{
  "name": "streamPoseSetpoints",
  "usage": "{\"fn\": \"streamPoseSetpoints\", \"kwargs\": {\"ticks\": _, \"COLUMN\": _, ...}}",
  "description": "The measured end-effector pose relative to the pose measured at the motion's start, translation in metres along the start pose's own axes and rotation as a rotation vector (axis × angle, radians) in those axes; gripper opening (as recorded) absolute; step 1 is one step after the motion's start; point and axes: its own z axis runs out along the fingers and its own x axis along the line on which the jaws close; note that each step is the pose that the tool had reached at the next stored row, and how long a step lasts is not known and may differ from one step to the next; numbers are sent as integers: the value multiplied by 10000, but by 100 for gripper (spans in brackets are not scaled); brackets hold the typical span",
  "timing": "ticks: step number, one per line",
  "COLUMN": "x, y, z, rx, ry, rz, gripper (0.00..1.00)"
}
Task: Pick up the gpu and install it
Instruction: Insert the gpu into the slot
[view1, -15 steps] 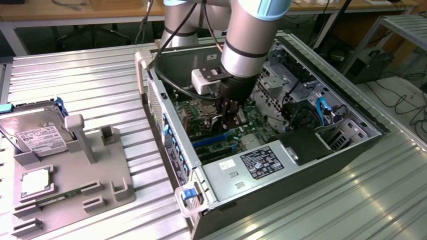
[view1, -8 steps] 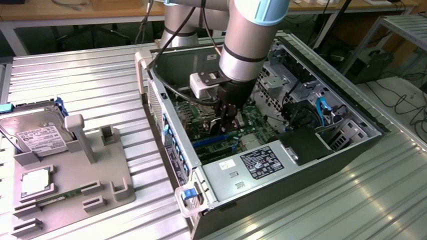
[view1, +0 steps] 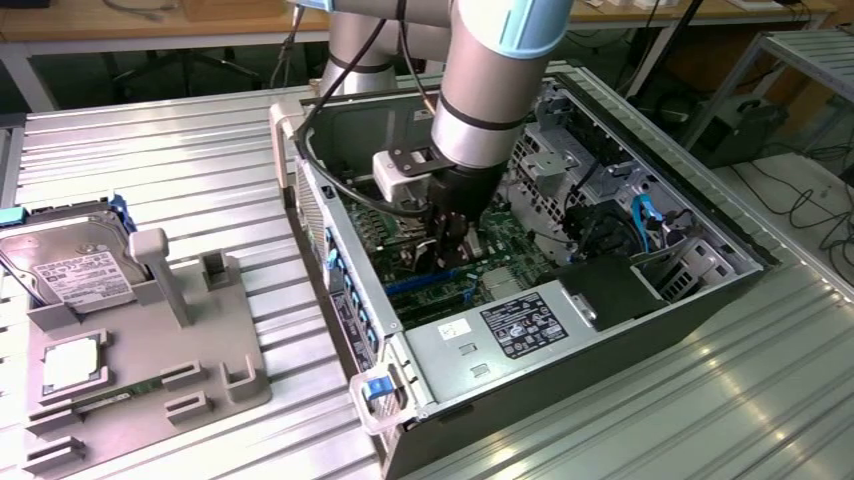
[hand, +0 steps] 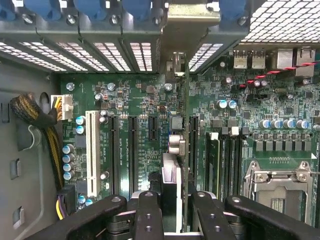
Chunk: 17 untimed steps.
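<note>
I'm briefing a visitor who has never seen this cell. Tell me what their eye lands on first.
First, the arm plunging into the open computer case at the centre of the exterior view, its hand down over the green motherboard. In the wrist view the hand grips the gpu edge-on, standing among the expansion slots. At the exterior view's left, a silver hard drive lies on a grey fixture tray.
</note>
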Motion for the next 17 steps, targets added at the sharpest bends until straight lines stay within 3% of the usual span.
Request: {"fn": "streamPoseSetpoints", "kwargs": {"ticks": 17, "x": 1, "y": 23, "z": 143, "rx": 2, "ry": -3, "rz": -1, "gripper": 28}}
